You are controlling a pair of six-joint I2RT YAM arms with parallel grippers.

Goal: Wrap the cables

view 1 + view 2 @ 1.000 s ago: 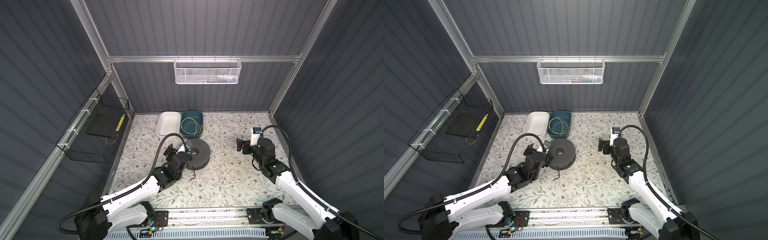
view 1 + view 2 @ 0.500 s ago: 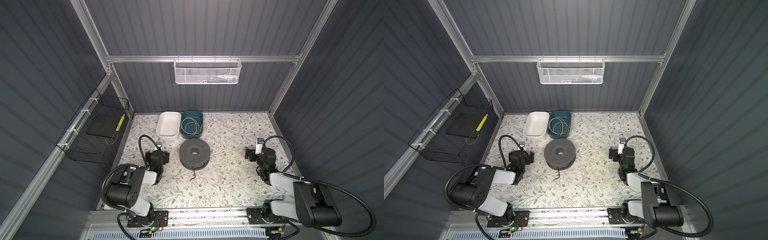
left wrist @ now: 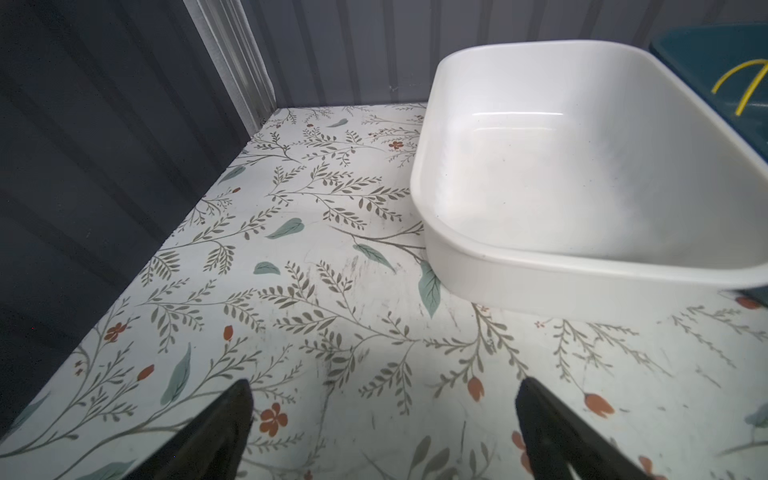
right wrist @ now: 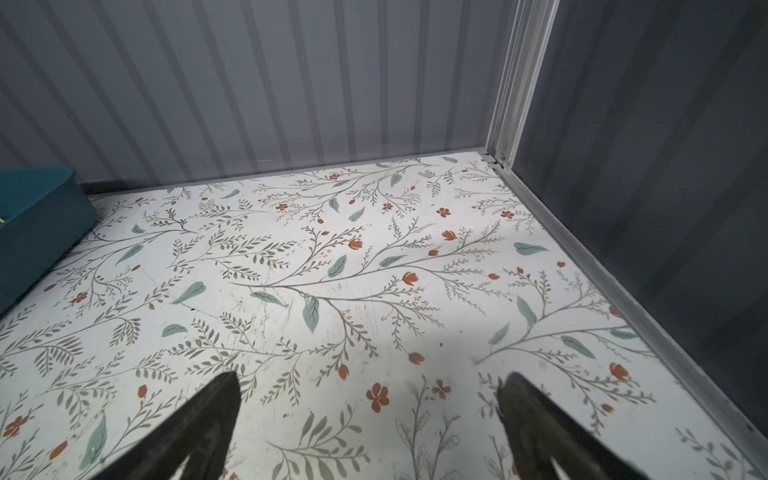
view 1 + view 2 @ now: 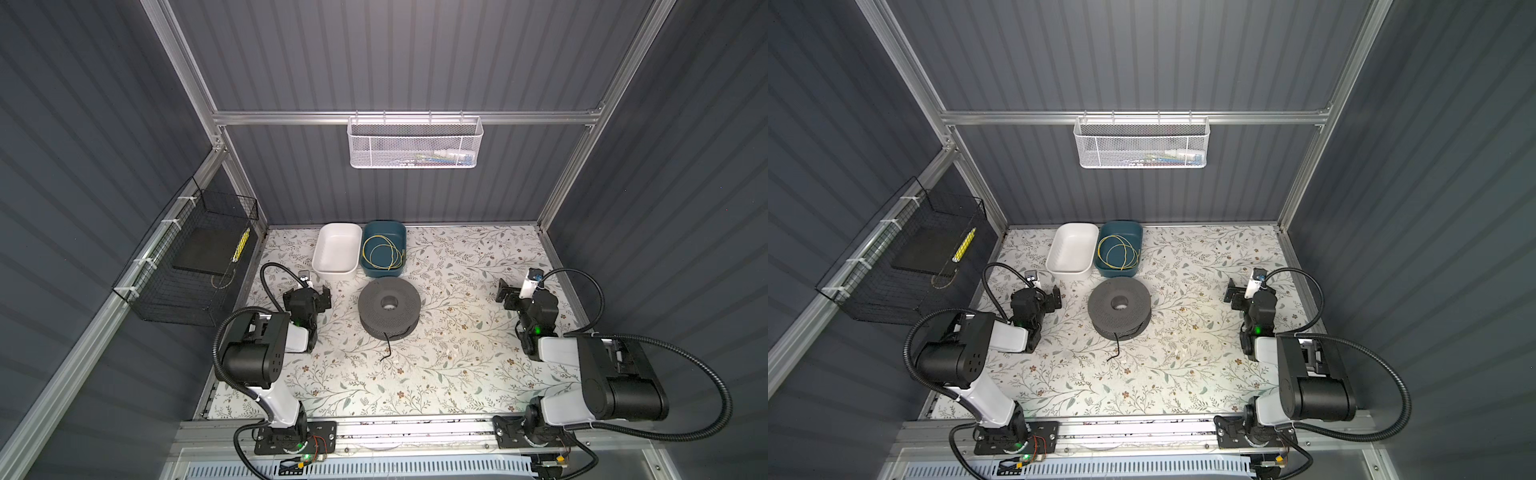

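A grey spool (image 5: 389, 305) (image 5: 1120, 307) stands mid-table with the black cable wound on it. The cable's loose tail (image 5: 387, 351) (image 5: 1116, 349) trails onto the floral mat in front. A yellow cable (image 5: 382, 253) (image 5: 1117, 251) (image 3: 744, 87) lies coiled in the teal bin (image 5: 384, 232) (image 4: 37, 216). My left gripper (image 5: 316, 286) (image 3: 384, 399) rests open left of the spool, near the white bin, with nothing between its fingers. My right gripper (image 5: 515, 291) (image 4: 370, 390) sits open far to the right over bare mat, also with nothing in it.
A white bin (image 5: 336, 253) (image 3: 582, 174) stands next to the teal one at the back. A black wire basket (image 5: 191, 266) hangs on the left wall and a white mesh basket (image 5: 415, 143) on the back wall. Both arms are folded low at the table's sides.
Both arms have drawn back from the middle and folded down at the sides. The left gripper has left the spool. The spool and cables have not moved.
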